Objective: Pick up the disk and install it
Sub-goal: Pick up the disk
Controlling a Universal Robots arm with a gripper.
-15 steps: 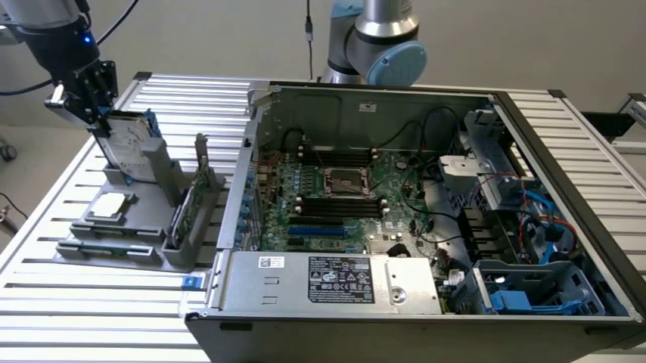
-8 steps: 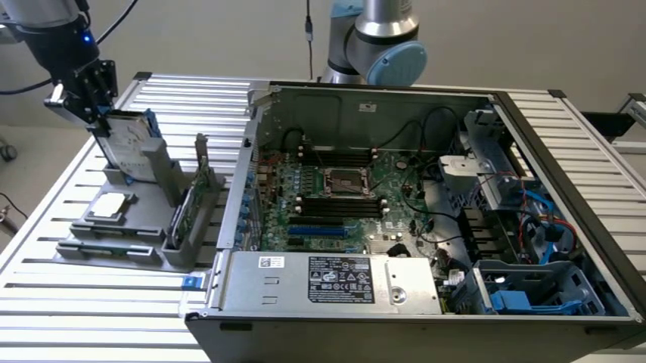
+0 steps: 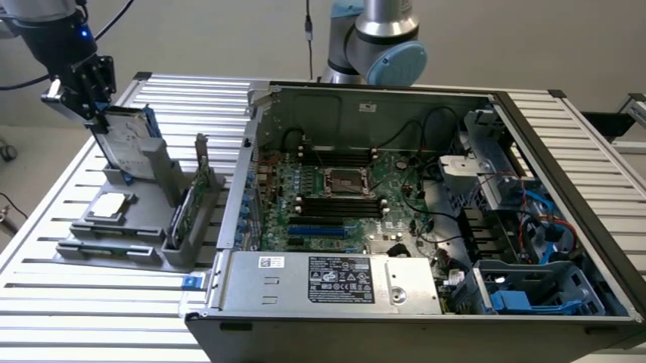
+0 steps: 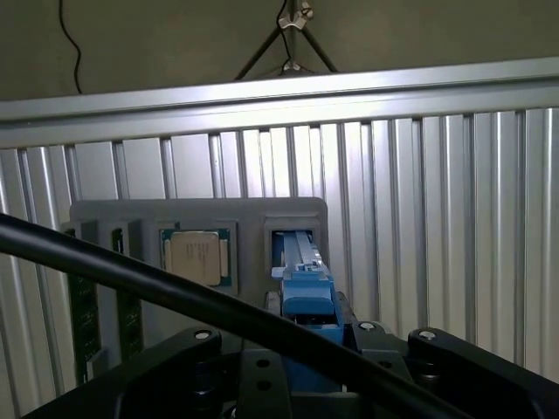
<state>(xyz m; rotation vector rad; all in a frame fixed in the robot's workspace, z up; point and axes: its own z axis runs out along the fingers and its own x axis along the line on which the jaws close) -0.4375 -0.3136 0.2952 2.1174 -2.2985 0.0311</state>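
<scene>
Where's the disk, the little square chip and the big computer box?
disk [image 3: 126, 144]: exterior view, its labelled face.
chip [image 4: 199, 257]: wrist view, middle of its metal top.
computer box [image 3: 374, 113]: exterior view, its far inner wall.

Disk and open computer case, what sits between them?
In the exterior view, upright green boards in the grey holder, between disk and case.

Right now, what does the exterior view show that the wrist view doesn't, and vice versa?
Exterior: the open computer case, its motherboard and power supply. Wrist: a black cable crossing the foreground. Both: the gripper shut on the disk, which stands in the grey holder beside the CPU chip, on the slatted table.
</scene>
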